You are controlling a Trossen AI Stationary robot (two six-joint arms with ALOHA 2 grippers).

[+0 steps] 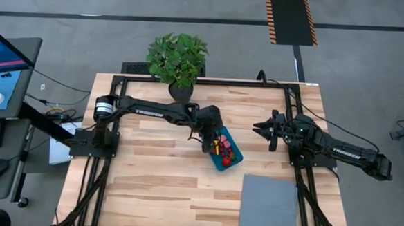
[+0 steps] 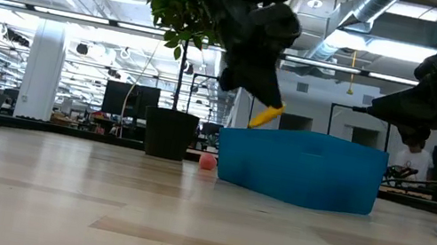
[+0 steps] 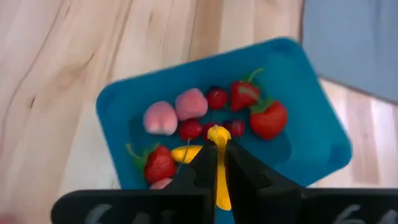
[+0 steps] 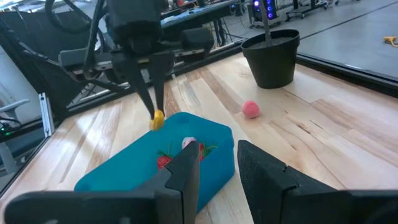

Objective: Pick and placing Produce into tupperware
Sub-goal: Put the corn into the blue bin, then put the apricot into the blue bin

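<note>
Between the fingers of the left gripper point(image 3: 217, 163) sits a slim yellow produce piece point(image 3: 217, 140), pinched at a slant with its rounded tip poking out past the fingertips. Directly beneath that gripper lies the tupperware point(image 3: 311, 93), and the left wrist view best shows what it holds: red strawberry-like pieces point(image 3: 268, 119), small dark-red cherries point(image 3: 217, 98), two pale pink pieces point(image 3: 191, 103) and another yellow piece point(image 3: 185, 153), all loose on the tub's floor. Seen level from the low view, the gripper hangs just above the tub's near rim, the yellow piece clear of the blue wall and not touching it; the contents are hidden there by that wall. On the tub's plant side, one pink piece point(image 4: 250, 109) rests alone on the tabletop point(image 4: 323, 149), near the dark pot of the potted plant point(image 1: 178, 58); the right wrist view shows it best, and the low view catches it just beside the tub's far corner. Farther off to the tub's other side, the right gripper point(image 4: 217, 165) waits above the tabletop with its fingers spread and nothing between them. A grey mat point(image 1: 269, 206) lies on the tabletop's near right part.
</note>
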